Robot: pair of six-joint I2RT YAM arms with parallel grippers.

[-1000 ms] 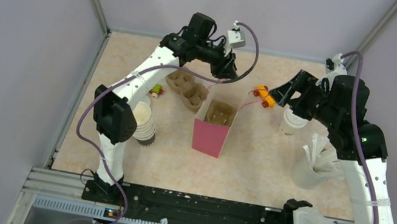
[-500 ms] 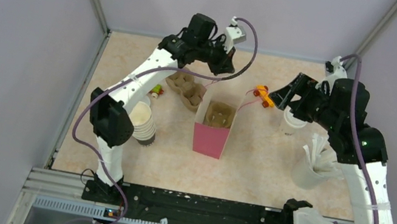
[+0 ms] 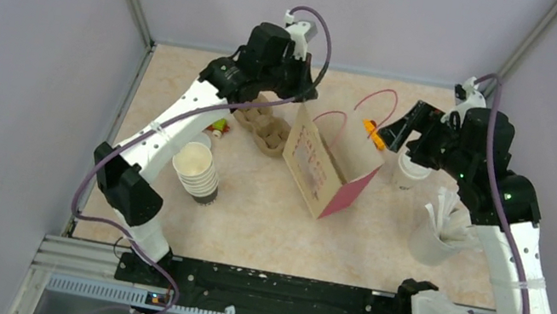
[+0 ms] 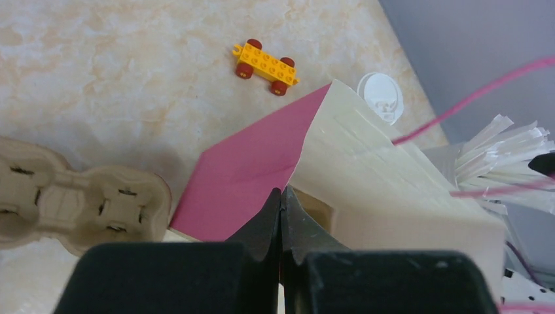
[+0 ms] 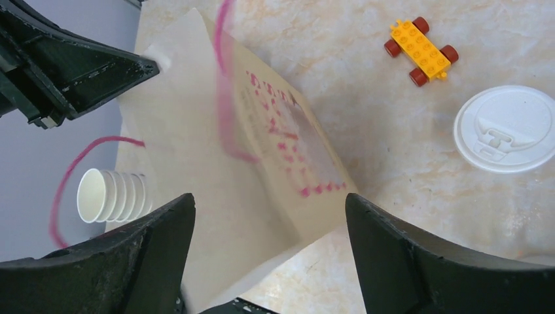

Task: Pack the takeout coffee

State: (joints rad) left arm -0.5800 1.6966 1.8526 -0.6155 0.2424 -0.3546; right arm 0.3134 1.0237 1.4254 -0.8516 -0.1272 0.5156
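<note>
The takeout coffee, a small white cup with a round white lid, stands on the table at the right, just below my right arm's wrist; its lid shows past the bag's edge. A pink and cream paper bag stands nearly upright, its printed cream face turned to the front left. My left gripper is shut on the bag's top corner, its jaws pressed together there. My right gripper hangs open beside the bag's open top, at its right, left of the coffee, holding nothing.
A yellow toy car lies between bag and coffee. A brown pulp cup carrier sits left of the bag. Nested lidless cups lie at the left, a larger cup of white sticks at the right. A small green toy lies by the carrier.
My left gripper closed on the bag's rim and drew back to the left, turning the upright bag so that its printed face shows. The right gripper stayed almost in place.
</note>
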